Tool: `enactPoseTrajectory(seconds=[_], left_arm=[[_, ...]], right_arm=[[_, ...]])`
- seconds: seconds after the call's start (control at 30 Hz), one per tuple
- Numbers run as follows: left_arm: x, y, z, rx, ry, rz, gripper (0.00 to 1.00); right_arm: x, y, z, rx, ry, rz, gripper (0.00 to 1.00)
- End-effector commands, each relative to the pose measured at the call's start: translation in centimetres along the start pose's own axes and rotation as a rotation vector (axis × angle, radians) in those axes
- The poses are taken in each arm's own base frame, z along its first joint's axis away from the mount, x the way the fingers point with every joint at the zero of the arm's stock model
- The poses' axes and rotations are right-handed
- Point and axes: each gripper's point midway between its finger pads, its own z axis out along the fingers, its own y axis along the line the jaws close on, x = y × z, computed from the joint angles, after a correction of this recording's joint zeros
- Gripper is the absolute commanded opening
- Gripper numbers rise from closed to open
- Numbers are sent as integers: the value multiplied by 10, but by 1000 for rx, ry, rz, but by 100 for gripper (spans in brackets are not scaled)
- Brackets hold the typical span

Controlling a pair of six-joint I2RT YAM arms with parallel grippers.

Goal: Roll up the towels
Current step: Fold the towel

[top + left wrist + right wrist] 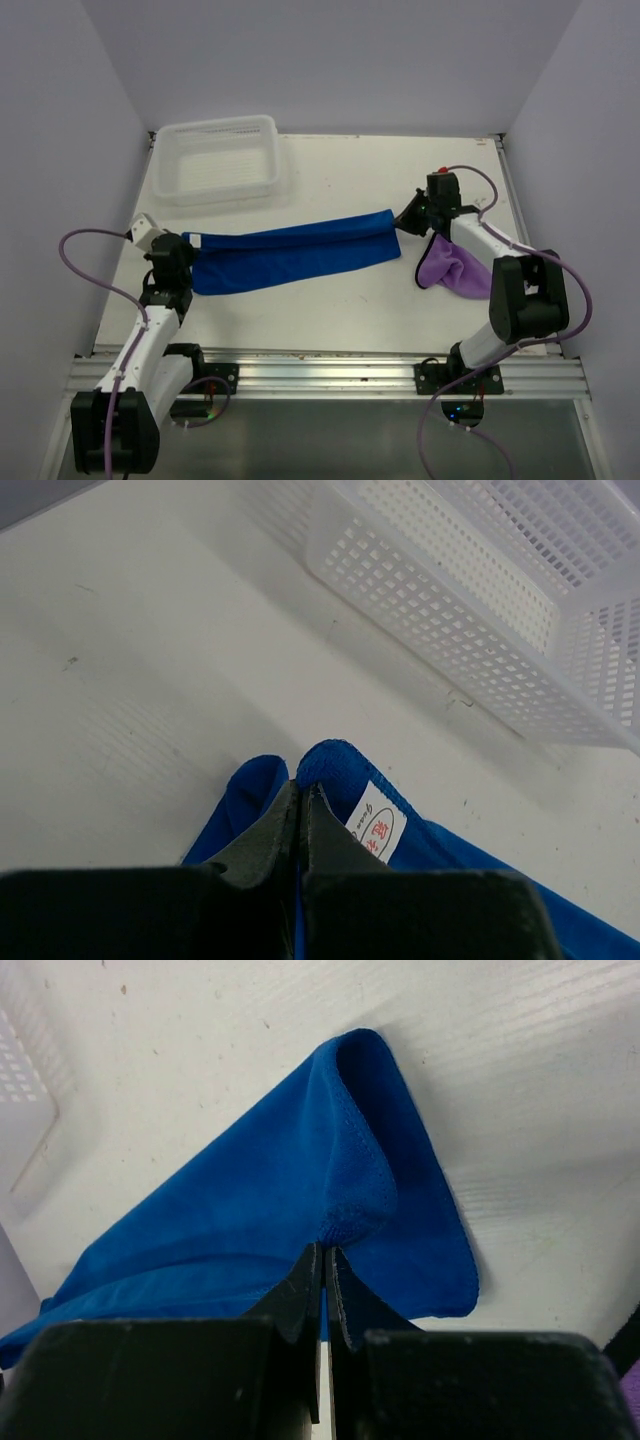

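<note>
A royal blue towel [290,255] is stretched in a long folded band across the table between both arms. My left gripper [185,243] is shut on its left end, where a white label [375,823] shows beside the fingers [262,830]. At the other end my right gripper [400,222] is shut on the cloth, a fold [350,1180] bunching just past the fingertips [345,1280]. The light purple towel [455,268] with a dark edge lies crumpled under the right arm, touched by neither gripper.
A white mesh basket [219,158] stands at the back left, close behind the left gripper, its wall [470,660] near in the left wrist view. Walls enclose the table on three sides. A metal rail [330,372] runs along the near edge.
</note>
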Motion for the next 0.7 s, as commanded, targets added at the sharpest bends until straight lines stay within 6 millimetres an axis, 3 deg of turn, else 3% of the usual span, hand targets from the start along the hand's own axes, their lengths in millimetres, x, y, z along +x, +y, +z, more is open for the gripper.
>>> enactPoseTrajectory(seconds=[0.0, 0.67], left_arm=[[0, 9, -2, -28, -10, -32, 0], [28, 25, -13, 1, 27, -12, 0]], right_arm=[[-10, 5, -11, -29, -55, -30, 0], [20, -28, -5, 27, -9, -35, 0]])
